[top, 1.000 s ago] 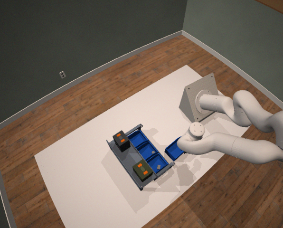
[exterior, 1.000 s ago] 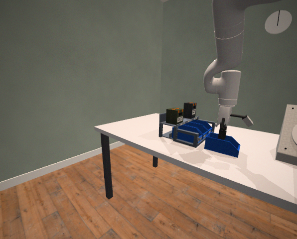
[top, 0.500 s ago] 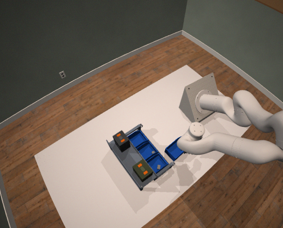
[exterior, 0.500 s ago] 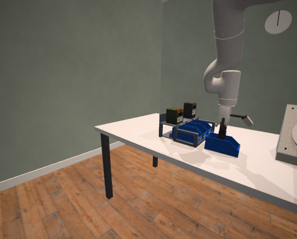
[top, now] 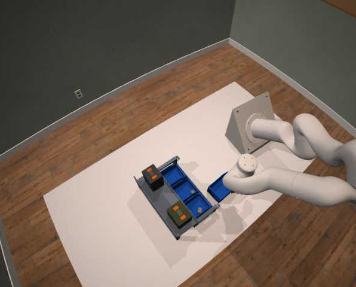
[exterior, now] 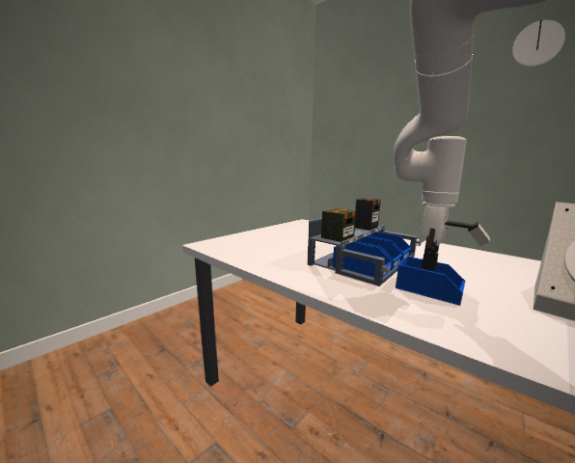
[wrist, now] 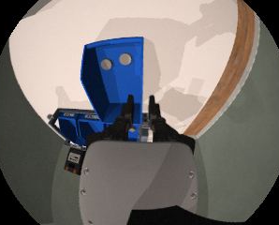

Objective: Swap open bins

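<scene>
A blue open bin [top: 220,188] [exterior: 427,284] [wrist: 125,84] stands on the table top [top: 110,191] [exterior: 258,249] [wrist: 51,52] in front of the shelf. Two round grey parts lie in it in the wrist view. My gripper [exterior: 429,266] [wrist: 140,101] points down, its fingers a little apart on either side of one side wall near the bin's rear, gaps showing; it is open. The arm hides it in the top view. The grey shelf [top: 157,202] [exterior: 358,275] holds three blue bins: the far one [top: 172,174] looks empty; the middle [top: 184,189] and near one [top: 198,205] show grey parts.
A black box [top: 153,177] [exterior: 368,213] [wrist: 74,160] and an olive box [top: 180,214] [exterior: 338,225] stand on the shelf's upper board. Raised end rails close the shelf's sides. The robot's slanted base [top: 249,130] [exterior: 560,258] stands on the table to the right.
</scene>
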Available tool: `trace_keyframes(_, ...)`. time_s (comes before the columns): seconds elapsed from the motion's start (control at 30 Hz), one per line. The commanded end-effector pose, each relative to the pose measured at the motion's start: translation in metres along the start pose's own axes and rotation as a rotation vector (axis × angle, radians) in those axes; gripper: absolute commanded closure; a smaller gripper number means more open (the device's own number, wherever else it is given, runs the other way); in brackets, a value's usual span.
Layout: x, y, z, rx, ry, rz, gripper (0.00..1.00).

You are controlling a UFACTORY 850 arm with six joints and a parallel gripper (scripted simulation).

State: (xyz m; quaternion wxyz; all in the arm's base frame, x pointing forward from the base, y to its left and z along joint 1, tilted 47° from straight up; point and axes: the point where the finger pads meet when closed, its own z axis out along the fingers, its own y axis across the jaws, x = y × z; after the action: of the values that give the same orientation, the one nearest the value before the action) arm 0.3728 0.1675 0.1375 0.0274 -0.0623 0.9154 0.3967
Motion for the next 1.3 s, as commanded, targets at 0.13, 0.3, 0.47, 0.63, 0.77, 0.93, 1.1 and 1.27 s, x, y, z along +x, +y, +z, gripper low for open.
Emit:
trace_keyframes(0.13, -0.001, 0.0, 0.001, 0.0, -0.001, 0.0, 0.74)
trace_keyframes(0.3, -0.001, 0.0, 0.004, 0.0, -0.001, 0.0, 0.74)
trace_keyframes(0.47, -0.001, 0.0, 0.007, 0.0, -0.001, 0.0, 0.74)
trace_keyframes(0.63, -0.001, 0.0, 0.014, 0.0, -0.001, 0.0, 0.74)
trace_keyframes(0.77, -0.001, 0.0, 0.02, 0.0, -0.001, 0.0, 0.74)
trace_keyframes(0.93, -0.001, 0.0, 0.026, 0.0, -0.001, 0.0, 0.74)
trace_keyframes(1.1, -0.001, 0.0, 0.032, 0.0, -0.001, 0.0, 0.74)
trace_keyframes(1.27, -0.001, 0.0, 0.038, 0.0, -0.001, 0.0, 0.74)
